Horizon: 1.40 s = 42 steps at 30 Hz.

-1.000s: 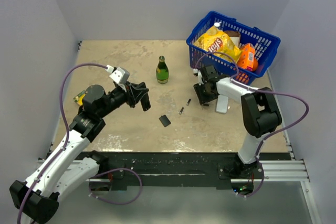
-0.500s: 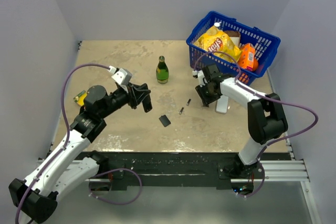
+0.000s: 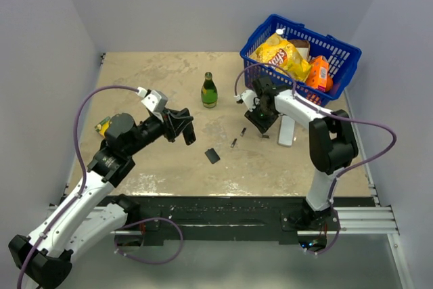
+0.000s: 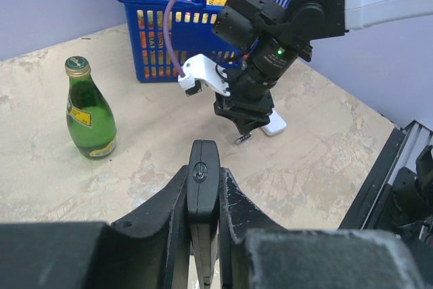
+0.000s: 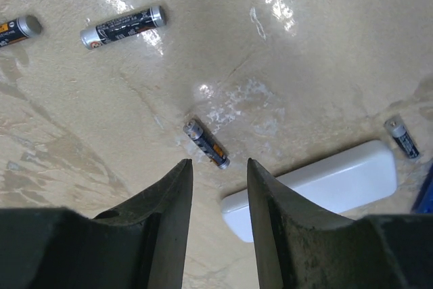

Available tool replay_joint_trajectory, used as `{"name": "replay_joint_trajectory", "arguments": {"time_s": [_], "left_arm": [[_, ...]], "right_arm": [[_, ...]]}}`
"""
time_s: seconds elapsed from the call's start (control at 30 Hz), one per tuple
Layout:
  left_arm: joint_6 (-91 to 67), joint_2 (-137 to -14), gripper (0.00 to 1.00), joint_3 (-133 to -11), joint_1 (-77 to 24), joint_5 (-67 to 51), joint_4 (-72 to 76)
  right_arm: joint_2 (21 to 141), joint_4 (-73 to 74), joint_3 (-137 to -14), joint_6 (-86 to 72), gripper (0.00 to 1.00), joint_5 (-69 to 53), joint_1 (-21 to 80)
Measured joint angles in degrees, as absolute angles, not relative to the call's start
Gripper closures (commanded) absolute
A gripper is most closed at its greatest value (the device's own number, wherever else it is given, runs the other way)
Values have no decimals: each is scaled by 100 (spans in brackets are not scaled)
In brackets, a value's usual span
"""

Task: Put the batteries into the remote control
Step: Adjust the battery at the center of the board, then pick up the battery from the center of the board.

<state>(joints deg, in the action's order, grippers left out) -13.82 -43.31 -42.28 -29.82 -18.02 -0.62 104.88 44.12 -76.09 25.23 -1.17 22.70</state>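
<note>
**A:** Where do we have the remote control?

**B:** Our left gripper (image 3: 183,128) is clamped on it. The remote control (image 4: 203,194) stands on edge between the fingers, held above the table (image 3: 155,72), left of centre. The green bottle (image 3: 210,91) stands upright farther back, well apart from us.

**A:** And our right side?

**B:** Our right gripper (image 5: 218,170) hangs low in front of the blue basket (image 4: 152,45), with its jaws apart and nothing between them. One of the batteries (image 5: 206,143) lies slanted on the table just beyond our fingertips, in line with the gap.

**A:** What crowds us there?

**B:** The white device (image 5: 311,187) lies just beside that battery, its long edge near our right finger. Another battery (image 5: 402,137) lies past its far end, close to the basket. Two more lie farther off to the left, one cut by the edge of the wrist view.

**A:** Where do we have room?

**B:** Between our two grippers the table is mostly bare. Only those two batteries and the black cover piece (image 3: 212,155) lie there, the cover nearer the front edge. The basket fills the back right corner.
</note>
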Motion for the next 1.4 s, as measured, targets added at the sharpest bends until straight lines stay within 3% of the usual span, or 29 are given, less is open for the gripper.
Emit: {"name": "replay_joint_trajectory", "arguments": {"time_s": [0.47, 0.83, 1.2, 1.4], "left_arm": [[-1334, -4287, 100, -4228, -2982, -1721, -145], [-1282, -4285, 100, -4228, -2982, -1710, -145], [-1280, -4276, 100, -4228, -2982, -1702, -150], [-1286, -4268, 100, -4228, -2982, -1640, -148]], "right_arm": [[11321, 5070, -8068, 3107, 59, -113, 2477], [11485, 5103, -8095, 3166, 67, -106, 2482], [11566, 5175, -8215, 3162, 98, -113, 2480], [11498, 5019, -8176, 3046, 100, -443, 2676]]}}
